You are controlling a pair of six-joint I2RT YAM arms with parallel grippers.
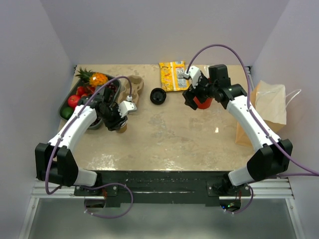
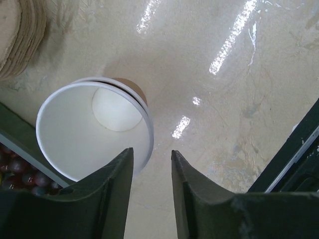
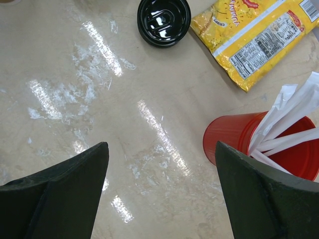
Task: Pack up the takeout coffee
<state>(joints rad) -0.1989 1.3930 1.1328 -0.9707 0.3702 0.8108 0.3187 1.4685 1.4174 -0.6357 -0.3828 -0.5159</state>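
At the left side of the beige desk point(image 1: 169, 139), my left gripper point(image 1: 118, 118) hangs over a lidless brown paper cup with a white inside point(image 1: 121, 128). In the left wrist view its fingers point(image 2: 112, 189) stand a narrow way apart. The cup's right rim shows in the gap beside the left finger, and bare desk fills the rest of the gap. I cannot tell whether either finger touches the cup wall. Nothing is clamped.

The cup stands upright just beside a dark tray point(image 1: 69, 95) holding a pineapple, red fruit and green fruit. A moulded cardboard cup carrier point(image 1: 134, 85) lies close behind it.

My right gripper point(image 1: 191, 94) is at the far right of the desk with its jaws wide apart and nothing between them but bare surface. A red plastic cup holding white wrapped straws point(image 3: 234, 137) stands upright just beside its right finger; I cannot tell whether they touch.

A loose round black plastic lid point(image 1: 158, 95) lies flat near the desk's far middle, well apart from the paper cup. A yellow snack packet point(image 1: 173, 75) lies behind it. A brown paper bag point(image 1: 269, 107) stands at the desk's right edge.

I cannot tell from these views where the lidded takeout coffee stands.
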